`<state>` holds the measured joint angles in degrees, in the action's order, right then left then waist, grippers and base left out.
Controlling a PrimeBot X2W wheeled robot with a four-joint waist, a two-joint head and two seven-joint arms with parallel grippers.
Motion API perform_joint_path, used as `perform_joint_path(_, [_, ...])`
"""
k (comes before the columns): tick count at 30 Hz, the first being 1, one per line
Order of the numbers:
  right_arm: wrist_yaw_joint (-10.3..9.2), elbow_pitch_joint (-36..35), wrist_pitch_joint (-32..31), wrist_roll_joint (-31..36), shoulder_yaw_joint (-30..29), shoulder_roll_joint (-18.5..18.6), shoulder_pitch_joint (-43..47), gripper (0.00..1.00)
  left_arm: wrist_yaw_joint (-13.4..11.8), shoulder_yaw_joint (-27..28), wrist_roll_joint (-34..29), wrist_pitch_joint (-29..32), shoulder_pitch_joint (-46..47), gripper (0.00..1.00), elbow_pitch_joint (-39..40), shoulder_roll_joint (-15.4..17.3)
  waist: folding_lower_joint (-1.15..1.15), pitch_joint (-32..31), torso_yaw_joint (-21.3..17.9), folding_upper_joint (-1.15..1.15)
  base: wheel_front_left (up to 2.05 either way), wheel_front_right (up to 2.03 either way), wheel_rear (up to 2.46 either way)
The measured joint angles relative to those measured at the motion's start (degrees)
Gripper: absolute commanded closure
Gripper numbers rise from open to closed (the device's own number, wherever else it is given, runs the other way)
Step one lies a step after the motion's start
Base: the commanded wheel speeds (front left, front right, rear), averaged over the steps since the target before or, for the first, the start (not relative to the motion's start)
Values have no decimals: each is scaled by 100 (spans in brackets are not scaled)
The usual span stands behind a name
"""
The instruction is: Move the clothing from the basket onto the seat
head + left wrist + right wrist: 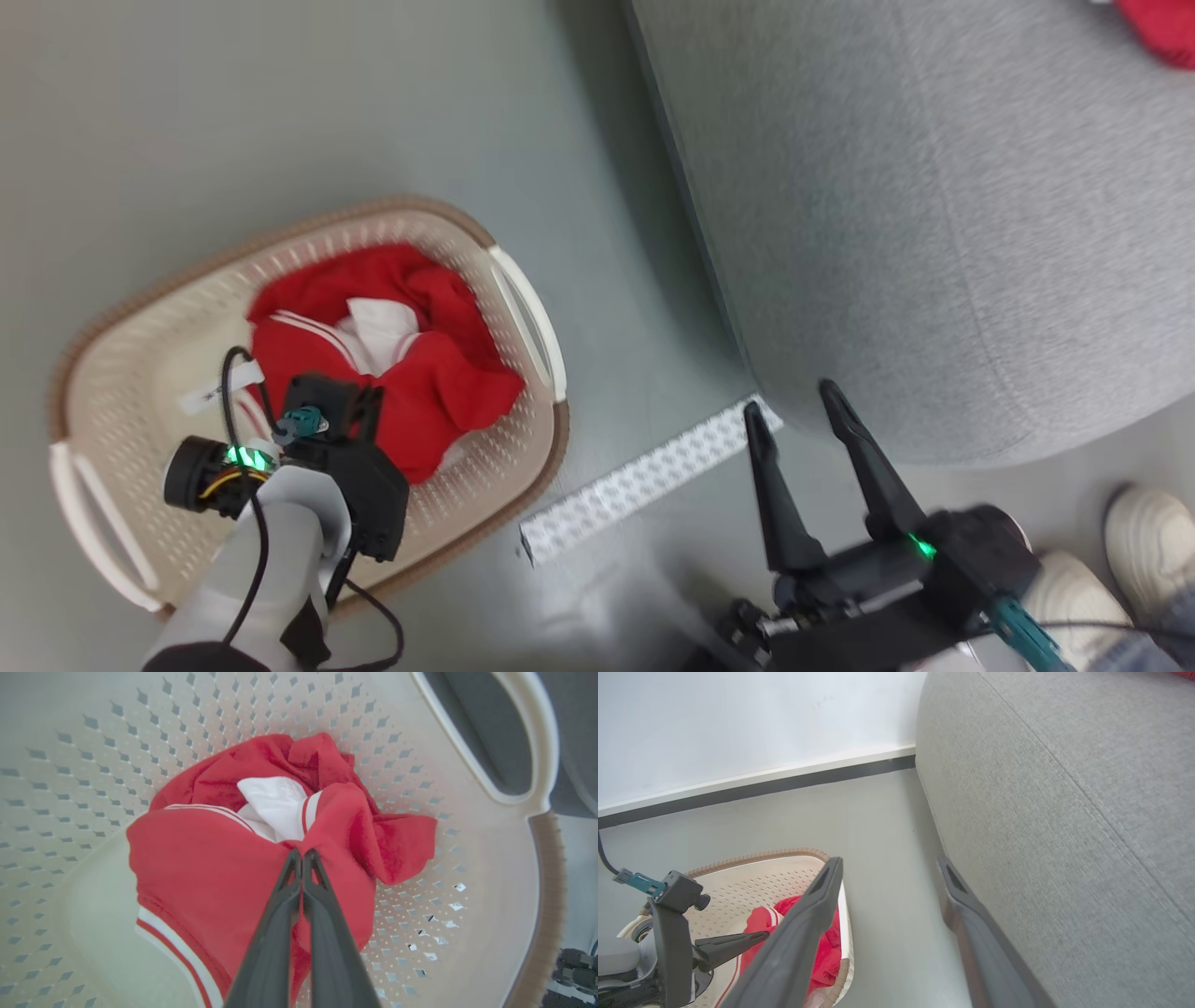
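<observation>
Left gripper (302, 855): fingers pressed together, pinching a fold of the red clothing (201, 858). The clothing lies bunched inside the basket (467, 933) on the floor (280, 112). Right gripper (789, 401): fingers wide, empty, beside the grey seat (934, 233).

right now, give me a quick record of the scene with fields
left gripper: jaws shut on the clothing, down in the basket
right gripper: jaws open, empty, beside the seat
basket: on the floor, left of the seat
seat: another red garment lies on it
task state: gripped clothing not yet out of the basket
</observation>
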<state>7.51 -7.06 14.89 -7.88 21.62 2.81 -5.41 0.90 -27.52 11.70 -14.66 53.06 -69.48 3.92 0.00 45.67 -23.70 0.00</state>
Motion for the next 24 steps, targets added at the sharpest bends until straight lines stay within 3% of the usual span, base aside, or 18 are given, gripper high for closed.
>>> perform_joint_path(8, [0, 927, 0, 57, 169, -12, -369, 0, 8, 135, 389, -35, -1087, 100, 902, -71, 0, -1172, 175, 0, 0, 0, 0])
perform_joint_path(13, [0, 1406, -81, 57, 41, -13, -46, 0, 45, -227, 771, -35, -1574, 100, 1532, -89, -1, -2004, 315, -1, 0, 0, 0])
perform_joint_path(18, [0, 1618, -241, 29, 148, -14, 218, 0, -135, -632, 1326, 35, -1767, 100, 2207, -89, -2, -2968, 573, -2, 0, 0, 0])
perform_joint_path(24, [0, 1594, -380, -30, 238, -9, 403, 0, -358, -901, 1447, 198, -1740, 100, 2772, -98, -2, -3811, 895, -2, 0, 0, 0])
